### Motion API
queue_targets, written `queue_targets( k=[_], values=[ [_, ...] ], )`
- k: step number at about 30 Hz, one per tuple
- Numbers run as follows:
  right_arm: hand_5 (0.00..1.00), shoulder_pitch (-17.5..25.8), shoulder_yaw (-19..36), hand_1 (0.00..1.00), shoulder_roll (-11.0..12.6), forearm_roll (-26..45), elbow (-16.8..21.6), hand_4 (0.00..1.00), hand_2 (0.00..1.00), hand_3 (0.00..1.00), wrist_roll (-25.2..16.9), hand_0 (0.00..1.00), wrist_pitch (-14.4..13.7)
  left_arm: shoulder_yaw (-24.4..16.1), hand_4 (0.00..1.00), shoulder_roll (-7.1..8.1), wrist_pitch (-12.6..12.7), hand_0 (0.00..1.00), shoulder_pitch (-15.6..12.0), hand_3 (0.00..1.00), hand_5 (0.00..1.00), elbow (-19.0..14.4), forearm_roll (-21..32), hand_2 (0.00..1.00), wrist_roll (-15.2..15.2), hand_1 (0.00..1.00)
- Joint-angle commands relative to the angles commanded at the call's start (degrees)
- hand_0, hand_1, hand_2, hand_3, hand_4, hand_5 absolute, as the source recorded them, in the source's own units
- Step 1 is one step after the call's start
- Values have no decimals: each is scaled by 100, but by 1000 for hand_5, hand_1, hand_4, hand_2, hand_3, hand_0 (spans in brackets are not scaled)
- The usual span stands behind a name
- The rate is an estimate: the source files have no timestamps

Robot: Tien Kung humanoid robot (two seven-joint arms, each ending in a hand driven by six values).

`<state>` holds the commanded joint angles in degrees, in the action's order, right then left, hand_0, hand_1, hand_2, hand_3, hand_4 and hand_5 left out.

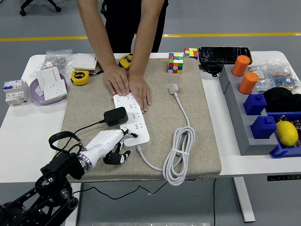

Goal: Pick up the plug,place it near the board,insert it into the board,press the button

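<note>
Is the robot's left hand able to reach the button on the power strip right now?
Probably yes. The left hand is at the near end of the strip, fingertips on its edge. Nothing lies between. The person's hands hold the far end, and the black plug sits further up. The button itself is too small to see.
</note>
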<state>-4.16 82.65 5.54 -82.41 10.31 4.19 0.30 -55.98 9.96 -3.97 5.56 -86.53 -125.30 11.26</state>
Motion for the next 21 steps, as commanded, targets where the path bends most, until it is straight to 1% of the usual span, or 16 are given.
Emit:
queue_targets(
  k=[4,5,6,7,9,11,12,15,17,18,21],
  values=[
    [691,2,-16,734,-1,9,0,998,721,742,-2,892,-1,-45,623,15,-35,176,-38,743,2,-195,-78,142,18,23],
    [691,4,-16,734,0,4,0,998,721,742,0,892,0,-65,623,20,-14,176,-50,743,2,-285,-85,142,7,23],
    [691,5,-13,734,0,0,0,998,721,742,2,892,1,-78,599,21,17,178,-53,709,2,-330,-94,142,-10,24],
    [691,6,-10,734,0,-3,0,998,721,742,3,892,2,-86,599,22,38,178,-54,709,2,-358,-99,142,-22,24],
    [691,10,-20,734,-2,0,0,998,721,742,5,892,2,-162,599,21,196,178,-61,709,2,-448,-185,142,-99,24],
    [691,9,-41,734,-4,18,0,998,721,742,1,892,1,-264,599,15,467,178,-58,709,2,-501,-178,142,-237,24],
    [691,9,-51,734,-4,26,0,998,721,741,1,892,0,-319,711,8,649,194,-49,596,10,-511,-121,138,-337,33],
    [691,15,-70,734,-6,36,0,998,721,741,5,892,-1,-527,711,-54,1286,194,19,596,10,-469,404,138,-723,33],
    [691,20,-80,734,-7,42,0,998,721,741,5,892,-1,-633,711,-103,1666,194,73,596,10,-406,875,138,-961,33],
    [691,21,-81,733,-8,42,0,998,721,739,6,892,-1,-661,832,-122,1736,331,97,494,93,-380,1010,285,-1007,255],
    [691,18,-86,733,-8,34,0,998,721,739,13,892,2,-832,832,-232,1875,331,274,494,93,-68,1755,285,-1545,255]
  ],
)
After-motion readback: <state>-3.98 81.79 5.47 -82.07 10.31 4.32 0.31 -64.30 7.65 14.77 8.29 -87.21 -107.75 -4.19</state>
